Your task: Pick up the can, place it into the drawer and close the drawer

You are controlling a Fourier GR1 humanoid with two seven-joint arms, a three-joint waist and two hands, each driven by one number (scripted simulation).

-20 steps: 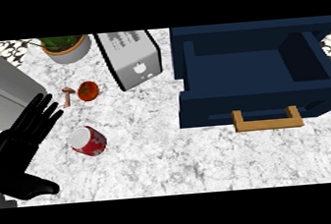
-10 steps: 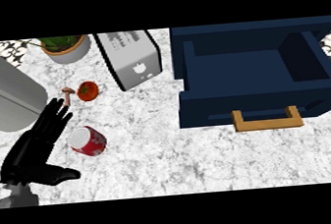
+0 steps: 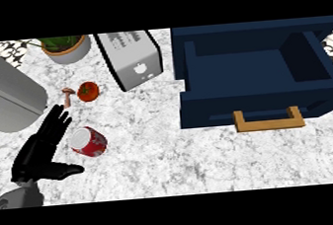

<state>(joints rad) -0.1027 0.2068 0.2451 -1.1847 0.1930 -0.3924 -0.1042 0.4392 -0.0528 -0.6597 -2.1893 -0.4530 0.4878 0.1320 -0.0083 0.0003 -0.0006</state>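
The red can with a pale top stands on the marble counter at the left. My left hand is right beside it on its left side, open, with the fingers straight and pointing away and the thumb sticking out below the can. I cannot tell whether the fingers touch the can. The navy drawer stands pulled open at the right, its inside bare, with a wooden handle on its front. My right hand is out of view.
A silver toaster and a potted plant stand at the back. A tomato and a small mushroom lie just beyond the can. A large grey body fills the left edge.
My left hand has moved right and a little forward, from the left edge to the can's side. The can and the drawer have not moved.
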